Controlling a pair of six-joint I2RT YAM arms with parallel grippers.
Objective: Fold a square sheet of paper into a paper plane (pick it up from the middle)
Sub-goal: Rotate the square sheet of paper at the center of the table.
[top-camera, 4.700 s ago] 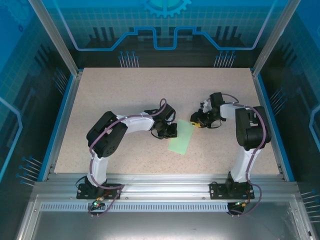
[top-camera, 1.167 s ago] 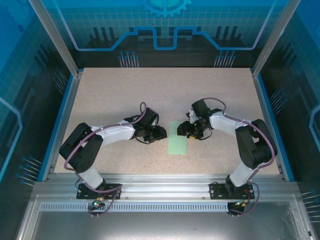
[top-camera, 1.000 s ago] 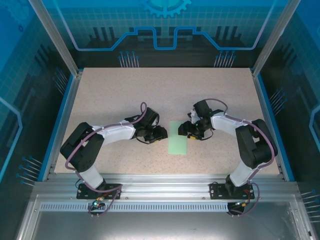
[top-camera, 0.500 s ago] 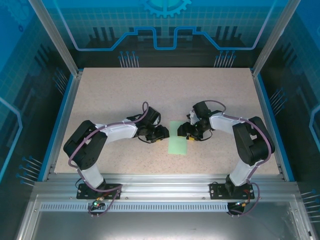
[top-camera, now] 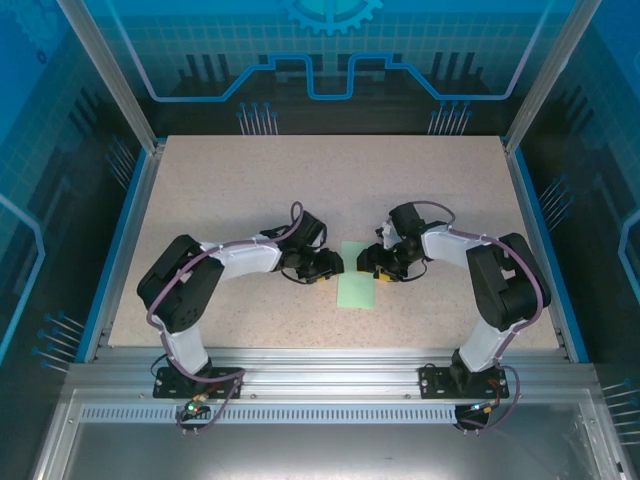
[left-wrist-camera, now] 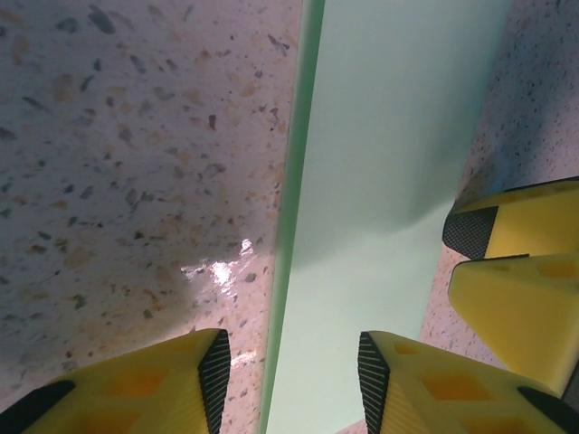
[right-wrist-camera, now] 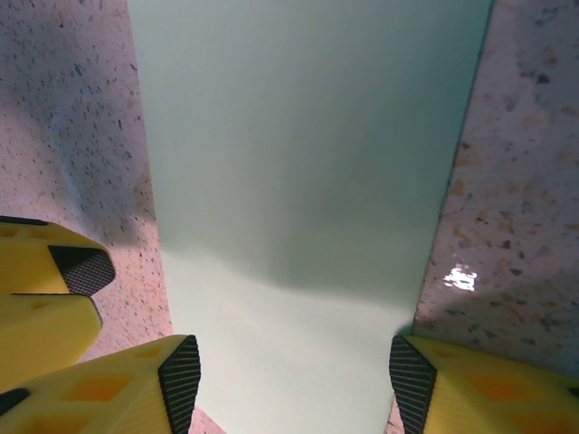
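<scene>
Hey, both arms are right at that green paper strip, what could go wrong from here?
1. The left gripper and right gripper face each other closely across the pale mint-green paper strip; their yellow fingers could collide.
2. The left jaws straddle one long edge of the strip lying on the speckled table; closing may shove or crumple it.
3. The right jaws span its width; squeezing might buckle it.

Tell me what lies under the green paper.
The paper lies flat on the speckled table. A lower layer seems to peek out along one edge. Anything else beneath is covered.
</scene>
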